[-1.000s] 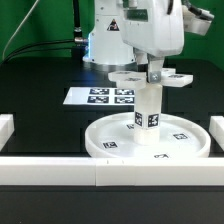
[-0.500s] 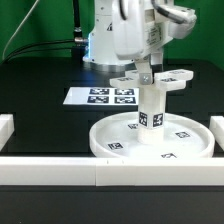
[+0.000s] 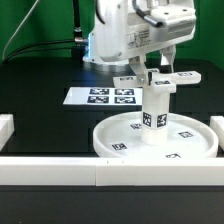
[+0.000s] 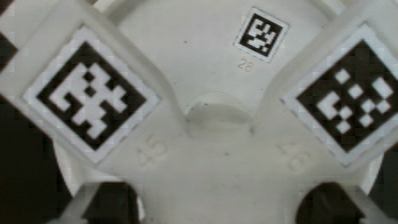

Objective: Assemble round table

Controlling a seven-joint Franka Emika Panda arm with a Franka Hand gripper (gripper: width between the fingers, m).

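The large rimmed round disc (image 3: 120, 138) lies on the black table near the front bar. The short thick leg (image 3: 153, 115) stands upright at its centre. The cross-shaped base (image 3: 163, 80) sits level on top of the leg, its tagged arms spreading sideways. My gripper (image 3: 160, 66) comes straight down onto the base's middle. In the wrist view the base (image 4: 214, 110) fills the picture, and my gripper (image 4: 221, 205) has dark fingertips (image 4: 111, 203) pressed against either side of the base's middle, shut on it.
The marker board (image 3: 100, 97) lies flat behind the disc towards the exterior view's left. Long white border bars run along the front (image 3: 60, 170), the left (image 3: 5, 128) and the right (image 3: 219, 122). The arm's own body (image 3: 105, 40) stands at the back.
My gripper has turned about its vertical axis with the cross-shaped base in it, so the base's arms point differently. Disc, leg and base have shifted slightly to the exterior view's right.
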